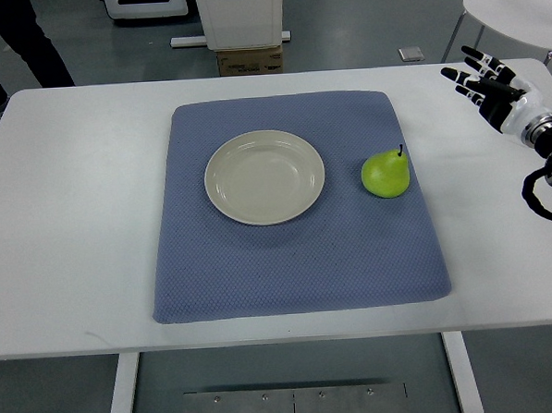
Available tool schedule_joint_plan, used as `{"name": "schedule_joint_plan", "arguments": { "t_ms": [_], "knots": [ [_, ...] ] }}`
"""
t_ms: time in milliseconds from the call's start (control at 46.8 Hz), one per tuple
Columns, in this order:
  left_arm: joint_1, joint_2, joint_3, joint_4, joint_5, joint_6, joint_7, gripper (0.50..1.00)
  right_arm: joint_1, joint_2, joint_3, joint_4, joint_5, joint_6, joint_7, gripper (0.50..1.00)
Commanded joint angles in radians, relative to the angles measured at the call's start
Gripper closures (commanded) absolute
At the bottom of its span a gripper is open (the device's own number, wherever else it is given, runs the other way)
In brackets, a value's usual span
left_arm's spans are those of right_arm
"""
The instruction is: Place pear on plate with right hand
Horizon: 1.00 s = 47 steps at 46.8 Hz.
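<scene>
A green pear (386,174) with a dark stem lies on the blue mat (297,261), just right of the cream plate (264,177). The plate holds nothing. My right hand (485,80) hovers over the table's far right corner, well to the right of the pear and a bit farther back. Its black and white fingers (468,73) are spread and hold nothing. The left arm does not show.
The white table (73,226) carries the mat at its middle. A person's dark legs (26,39) stand beyond the far left corner. A cardboard box (249,60) and a white stand base sit behind the table. A white chair (515,4) is at the top right.
</scene>
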Motion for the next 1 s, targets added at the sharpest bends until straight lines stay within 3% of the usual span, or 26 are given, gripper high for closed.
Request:
{"name": "schedule_joint_plan", "arguments": {
  "t_ms": [0, 449, 620, 983],
  "knots": [
    [0.004, 0.0, 0.0, 0.002, -0.001, 0.004, 0.002, 0.5, 0.0, 0.0, 0.0, -0.001, 0.0, 0.0, 0.0, 0.5],
    [-0.008, 0.0, 0.0, 0.001, -0.001, 0.001, 0.002, 0.5, -0.031, 0.0, 0.003, -0.013, 0.002, -0.014, 0.005, 0.5],
    [-0.008, 0.0, 0.0, 0.001, -0.001, 0.001, 0.002, 0.5, -0.026, 0.011, 0.063, -0.025, 0.003, -0.015, 0.063, 0.5],
    [-0.008, 0.0, 0.0, 0.001, -0.001, 0.001, 0.002, 0.5, -0.046, 0.052, 0.096, -0.03, -0.002, 0.014, 0.075, 0.5]
  ]
}}
